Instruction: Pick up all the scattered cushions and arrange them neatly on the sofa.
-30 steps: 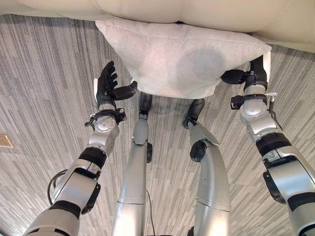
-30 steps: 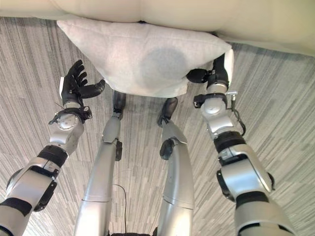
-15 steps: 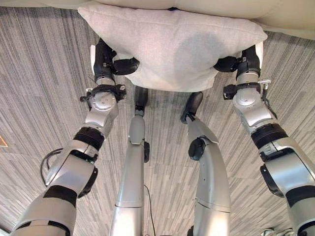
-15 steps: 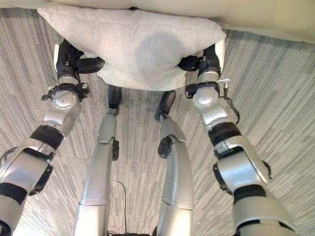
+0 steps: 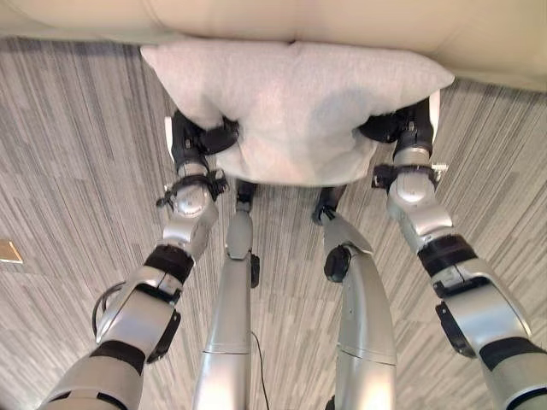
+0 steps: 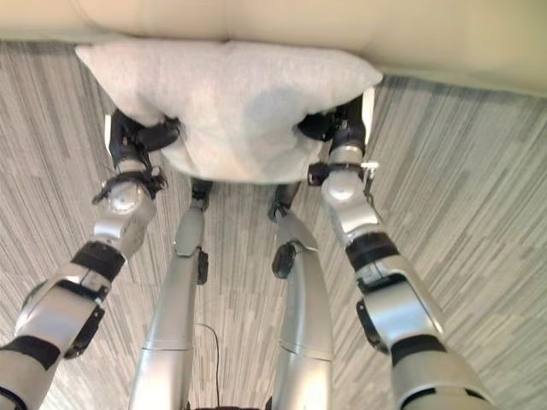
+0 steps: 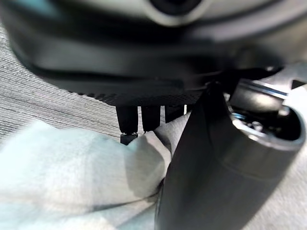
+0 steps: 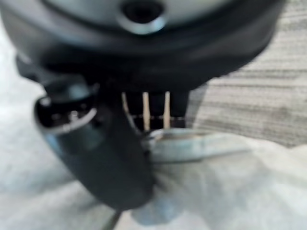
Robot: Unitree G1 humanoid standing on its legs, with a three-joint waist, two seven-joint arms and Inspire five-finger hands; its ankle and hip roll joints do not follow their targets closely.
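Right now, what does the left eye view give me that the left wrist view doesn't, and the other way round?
Left eye view alone: the whole light grey cushion held up against the cream sofa, with the right robot hand clamped on its other side.

Left wrist view alone: up close, the left robot hand with its thumb pressed on top of the fabric and its fingers under the edge.

Both: the left robot hand gripping the cushion, with striped grey carpet beneath.

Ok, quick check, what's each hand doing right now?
Left hand: shut on the cushion, thumb on top.
Right hand: shut on the cushion's other side.
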